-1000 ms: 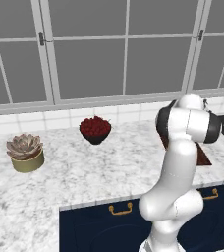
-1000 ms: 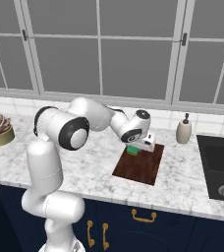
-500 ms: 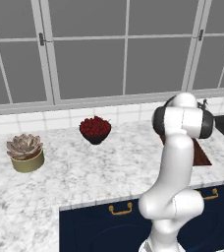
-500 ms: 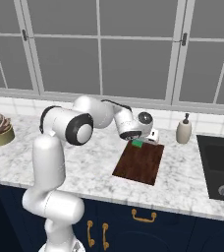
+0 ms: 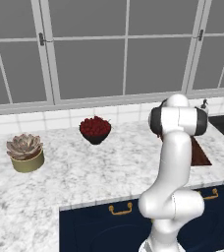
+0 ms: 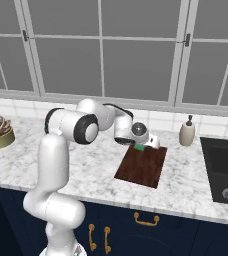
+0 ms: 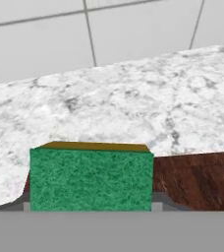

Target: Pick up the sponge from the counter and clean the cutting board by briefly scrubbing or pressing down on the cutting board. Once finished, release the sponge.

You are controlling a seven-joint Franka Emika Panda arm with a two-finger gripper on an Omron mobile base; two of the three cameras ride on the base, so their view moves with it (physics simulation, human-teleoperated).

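Scrubbing step. In the right base view, centre frame, my end effector (image 6: 142,145) pinches the sponge (image 6: 139,147) at the far edge of the cutting board (image 6: 142,166), which lies on the marbled surface (image 6: 196,182). The hand view's lower left shows the sponge's green face just above the board. Next, I judge, a short press down, then spreading the fingers.

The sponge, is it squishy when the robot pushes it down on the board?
Probably squishy: the sponge has a green scrub layer over a yellow body. It looks light, being far smaller than the cutting board. Its flat block shape shouldn't roll.
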